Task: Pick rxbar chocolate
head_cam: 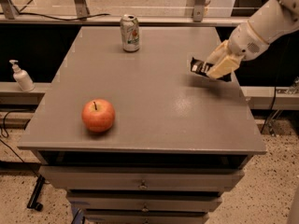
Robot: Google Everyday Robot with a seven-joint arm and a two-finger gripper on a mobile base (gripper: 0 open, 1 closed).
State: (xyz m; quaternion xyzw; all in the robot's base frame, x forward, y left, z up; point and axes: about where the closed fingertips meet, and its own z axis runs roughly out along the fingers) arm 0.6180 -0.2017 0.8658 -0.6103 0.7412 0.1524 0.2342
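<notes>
Claw [213, 69] pinching the snack bar [198, 67] near the right edge of the desk [154, 101].

Black wrapper with white lettering clamped between the tan fingers [224, 63], left end showing; lifted clear of the desk top. White arm [266, 24] reaching in from the upper right, over the desk's right rim. Can [130, 32] upright near the far edge, well apart from the claw. Apple [98, 115] near the front left, well apart from both can and snack bar. Pump bottle [21, 76] on a ledge off the desk's left side. Drawers [142, 185] stacked beneath the desk top.
</notes>
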